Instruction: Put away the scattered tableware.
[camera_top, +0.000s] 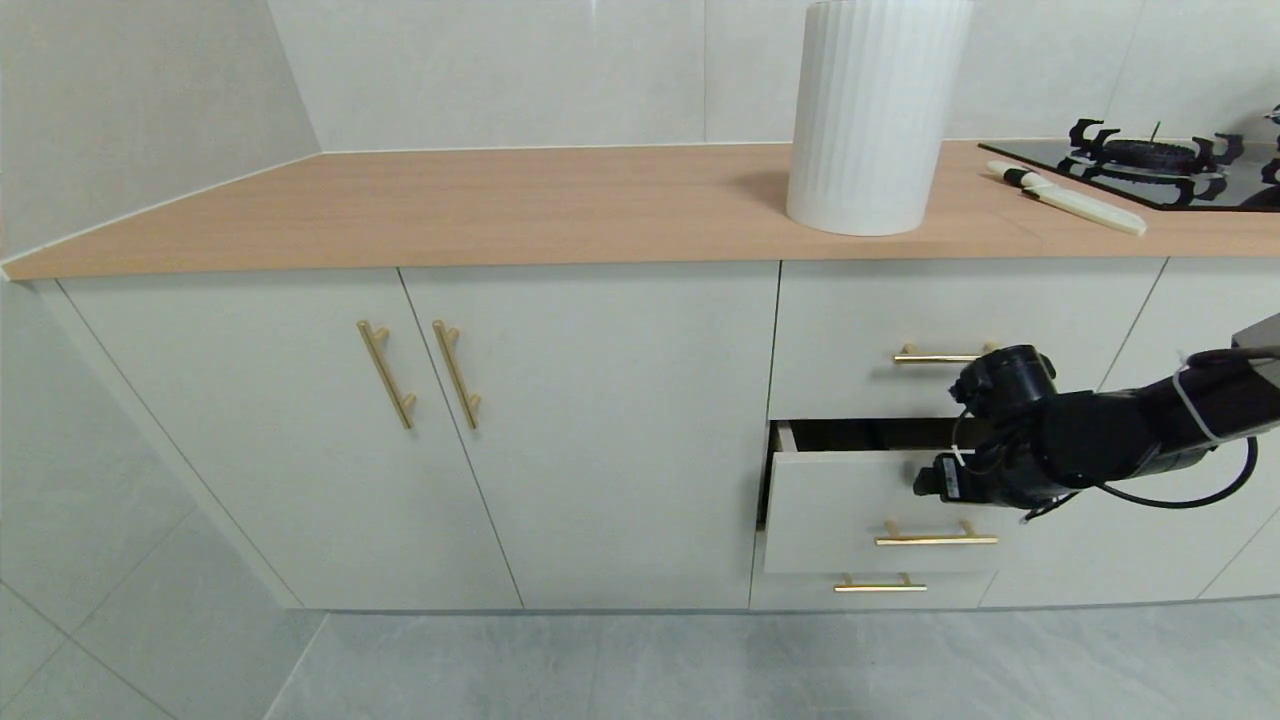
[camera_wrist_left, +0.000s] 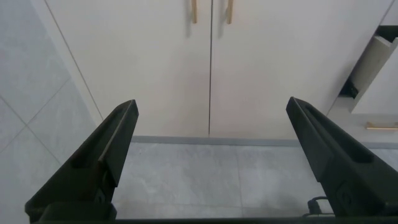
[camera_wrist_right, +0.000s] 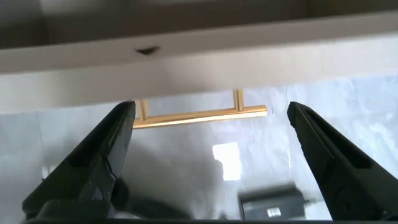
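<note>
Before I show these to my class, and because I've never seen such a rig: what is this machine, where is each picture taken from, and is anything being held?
It is a two-armed robot facing kitchen cabinets. The wide picture comes from a camera on its head; the other two come from cameras on its wrists, looking out between each end effector's dark fingers. The right end effector is open, close to the gold handle of a partly open drawer. The left end effector is open too, facing closed cabinet doors and floor. Neither holds anything. On the wooden countertop are a white ribbed container, a white knife and a gas hob.
</note>
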